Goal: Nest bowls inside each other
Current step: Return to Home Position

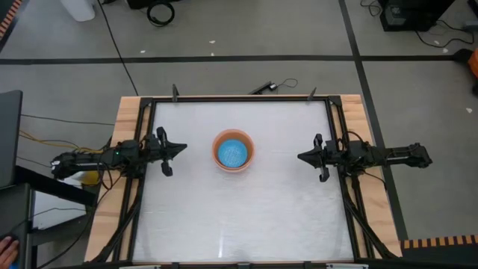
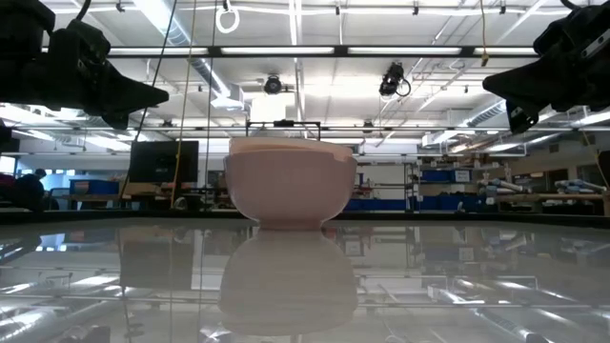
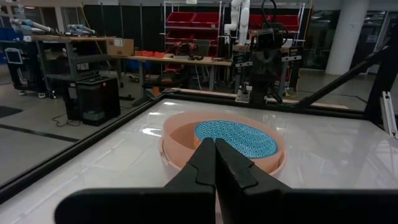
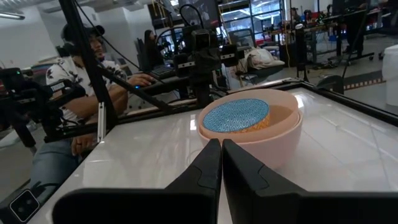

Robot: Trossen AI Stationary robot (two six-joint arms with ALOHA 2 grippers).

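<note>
A stack of nested bowls (image 1: pixel 234 152) stands on its base in the middle of the white table. The outermost is pale pinkish-cream (image 2: pixel 289 183), inside it a peach-orange bowl (image 3: pixel 186 138), and innermost a bright blue bowl with a patterned inside (image 4: pixel 236 116). My left gripper (image 1: pixel 181 148) hovers level and shut at the table's left side, its tips pointing at the stack. My right gripper (image 1: pixel 301 156) hovers level and shut at the right side, also pointing at the stack. Both are clear of the bowls, with nothing between their fingers.
A black frame rail (image 1: pixel 239 98) runs around the table, with wooden edges (image 1: pixel 127 119) outside it. A seated person (image 4: pixel 74 81) shows beyond the table's left side in the right wrist view. Bare tabletop (image 1: pixel 239 217) lies near and far of the stack.
</note>
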